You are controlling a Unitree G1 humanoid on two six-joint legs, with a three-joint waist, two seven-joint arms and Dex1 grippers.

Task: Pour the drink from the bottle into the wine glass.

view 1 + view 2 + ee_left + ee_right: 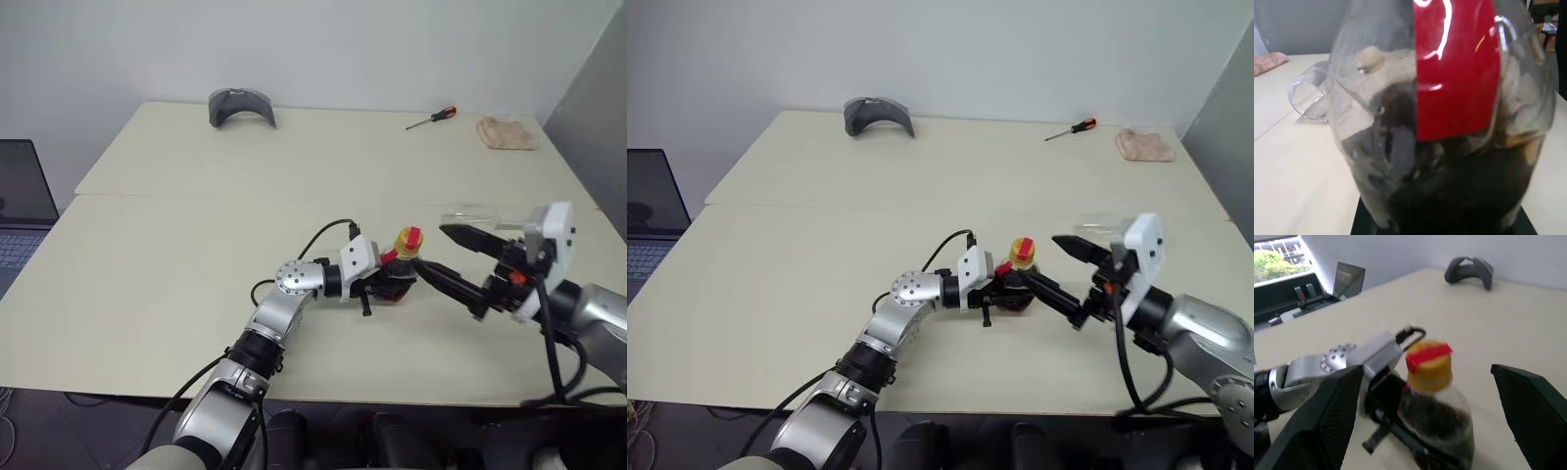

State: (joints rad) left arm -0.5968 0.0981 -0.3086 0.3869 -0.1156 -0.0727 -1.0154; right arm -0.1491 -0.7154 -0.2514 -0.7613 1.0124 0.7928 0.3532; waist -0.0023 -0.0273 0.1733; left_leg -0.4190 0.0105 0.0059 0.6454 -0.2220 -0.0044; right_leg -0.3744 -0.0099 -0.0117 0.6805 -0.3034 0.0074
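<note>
Your bottle (401,266) is standing upright on the counter (176,255), yellow cap (1428,364) on and dark drink (1437,423) sitting in its base. Your left hand (384,282) is gripping it from the nine o'clock side, fingers clamped on the body. The wine glass (1310,93) is lying on its side at about two o'clock. Your right hand (453,257) is hanging wide open at three o'clock, holding nothing. A screwdriver (431,117) is lying at the far edge.
</note>
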